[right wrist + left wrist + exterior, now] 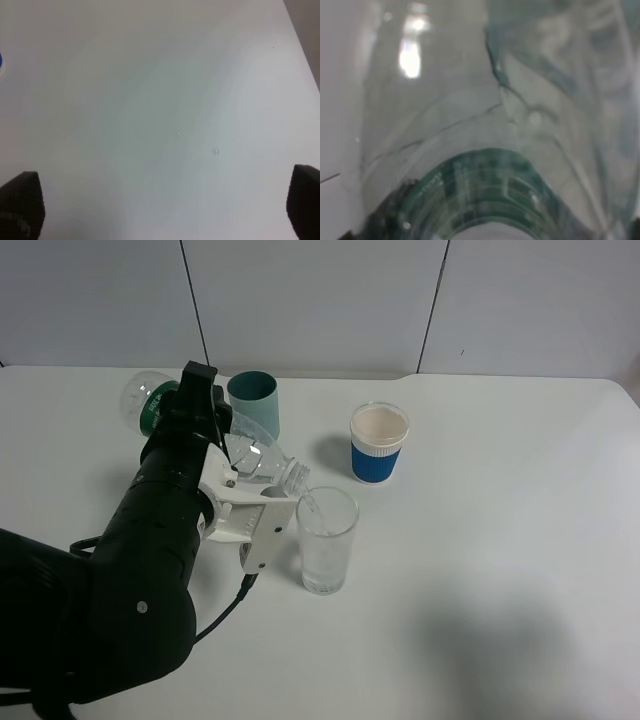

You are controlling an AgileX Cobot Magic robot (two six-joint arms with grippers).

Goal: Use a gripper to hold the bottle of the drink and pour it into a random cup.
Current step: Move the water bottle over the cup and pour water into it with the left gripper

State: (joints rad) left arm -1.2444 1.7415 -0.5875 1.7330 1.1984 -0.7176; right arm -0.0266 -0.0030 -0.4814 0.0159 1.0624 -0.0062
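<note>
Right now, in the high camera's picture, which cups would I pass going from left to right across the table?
Teal cup → clear glass tumbler → white cup with blue sleeve. The tilted bottle held in the left claw overlaps the first two, so I leave it out.

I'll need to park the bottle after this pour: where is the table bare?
Bare table runs right of the glass and the blue-sleeved cup to the right edge. It is crowded on the left, where the left tool, bottle, teal cup and glass bunch together.
</note>
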